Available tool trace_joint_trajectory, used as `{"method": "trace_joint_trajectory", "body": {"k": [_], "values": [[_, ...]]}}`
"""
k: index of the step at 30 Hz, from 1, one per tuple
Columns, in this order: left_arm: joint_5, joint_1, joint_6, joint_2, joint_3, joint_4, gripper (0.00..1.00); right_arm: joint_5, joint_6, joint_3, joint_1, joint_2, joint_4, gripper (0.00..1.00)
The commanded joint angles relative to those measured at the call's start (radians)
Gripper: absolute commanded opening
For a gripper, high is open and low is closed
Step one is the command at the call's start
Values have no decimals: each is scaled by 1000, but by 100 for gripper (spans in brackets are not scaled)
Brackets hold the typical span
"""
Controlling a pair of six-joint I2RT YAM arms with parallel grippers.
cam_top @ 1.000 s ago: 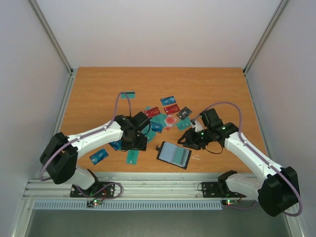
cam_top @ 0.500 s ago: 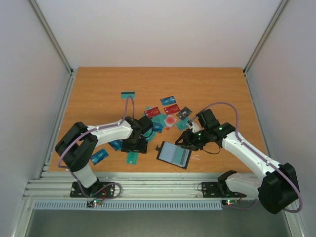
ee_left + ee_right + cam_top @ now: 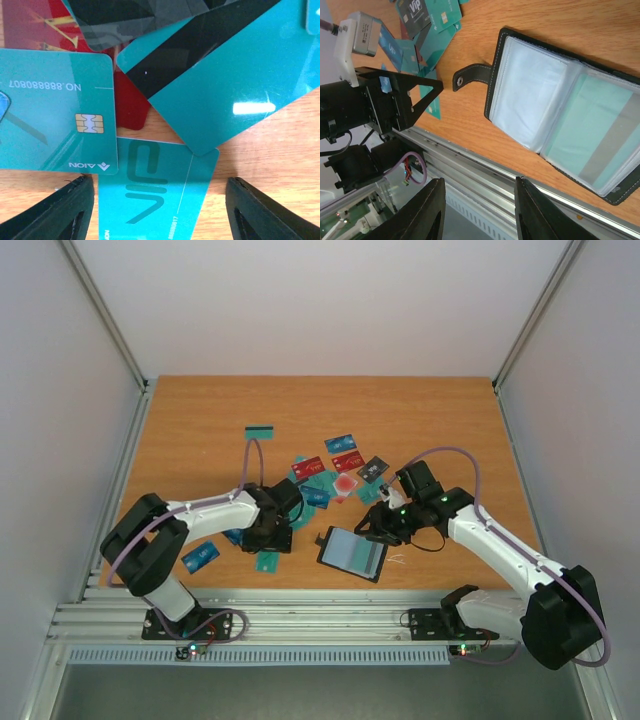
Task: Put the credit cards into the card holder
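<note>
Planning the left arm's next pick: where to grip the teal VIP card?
From straight above, pinching the VIP card across its two bare long edges: it lies flat, and its upper corners seem tucked under the AION card and the black-striped card.

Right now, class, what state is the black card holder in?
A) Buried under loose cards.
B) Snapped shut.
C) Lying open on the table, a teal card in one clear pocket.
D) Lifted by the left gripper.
C: the card holder lies open on the table, strap undone, with a teal card showing through one clear pocket.
</note>
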Motion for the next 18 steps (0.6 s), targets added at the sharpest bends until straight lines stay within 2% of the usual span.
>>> {"method": "trace_joint_trajectory", "body": {"k": [1, 8, 18], "values": [[51, 10, -25, 26, -93, 62, 70, 5, 2, 4, 7, 0, -7, 40], [98, -18, -65, 15, -158, 130, 65, 18, 2, -11, 7, -20, -16, 40], [126, -164, -162, 29, -143, 159, 63, 27, 22, -46, 8, -54, -10, 40]]}}
